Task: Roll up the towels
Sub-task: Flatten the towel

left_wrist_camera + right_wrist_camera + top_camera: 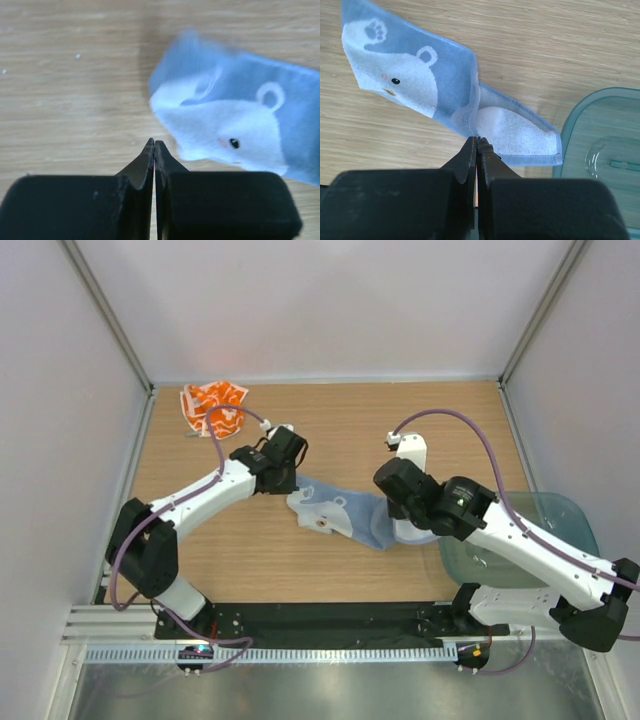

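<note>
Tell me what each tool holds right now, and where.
Right tool looks shut on the blue towel, at its near edge by the middle fold. Left tool is shut beside it, holding nothing.

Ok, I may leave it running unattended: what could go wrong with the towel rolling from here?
1. The blue towel lies folded over and skewed, so a roll may come out lopsided.
2. Its corner lies close to the teal tray; the right gripper could knock the tray.
3. The left gripper is shut beside the cloth and may just shove it.
</note>
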Controlling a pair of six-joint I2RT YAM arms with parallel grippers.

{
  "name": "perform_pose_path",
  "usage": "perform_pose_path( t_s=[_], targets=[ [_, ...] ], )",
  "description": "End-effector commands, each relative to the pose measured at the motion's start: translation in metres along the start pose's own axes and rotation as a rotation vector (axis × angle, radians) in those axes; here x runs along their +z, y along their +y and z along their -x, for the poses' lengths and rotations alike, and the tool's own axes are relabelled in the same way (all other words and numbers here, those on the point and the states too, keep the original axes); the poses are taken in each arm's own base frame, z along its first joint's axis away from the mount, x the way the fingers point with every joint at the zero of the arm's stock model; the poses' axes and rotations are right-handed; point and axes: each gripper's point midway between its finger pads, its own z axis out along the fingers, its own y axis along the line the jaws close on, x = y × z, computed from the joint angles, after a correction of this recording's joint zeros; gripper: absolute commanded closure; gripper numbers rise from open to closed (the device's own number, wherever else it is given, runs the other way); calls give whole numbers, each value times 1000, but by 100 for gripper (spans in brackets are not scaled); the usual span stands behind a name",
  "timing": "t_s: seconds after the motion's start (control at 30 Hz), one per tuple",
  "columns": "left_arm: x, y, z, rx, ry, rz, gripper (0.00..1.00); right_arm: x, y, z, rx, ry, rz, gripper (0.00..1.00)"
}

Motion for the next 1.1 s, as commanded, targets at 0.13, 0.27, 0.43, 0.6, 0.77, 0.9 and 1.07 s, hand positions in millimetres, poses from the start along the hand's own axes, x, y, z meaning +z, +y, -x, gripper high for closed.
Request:
perform_pose_path(
  t_s=[0.13, 0.27, 0.43, 0.6, 0.77, 0.9, 1.07],
  targets=[
    [-92, 39, 15, -68, -160, 10, 100, -25, -2, 34, 40, -128, 63, 99],
    [-153, 54, 30, -92, -304, -52, 100, -49, -19, 47, 72, -224, 93, 99],
    [-119, 37, 17, -14, -214, -82, 67, -42, -28, 34, 50, -205, 55, 99],
    [-53, 13, 26, 17, -130, -15, 24, -30, -20, 21, 54, -161, 60, 99],
    [3, -7, 45, 72, -82, 47, 16, -23, -19, 15, 36, -143, 50, 99],
    [56, -6, 45, 56, 24, 74, 18, -18, -21, 11, 16, -134, 27, 99],
    [95, -13, 37, 52, 89, 62, 23, -11, -20, 6, -10, -121, 12, 99]
  ],
)
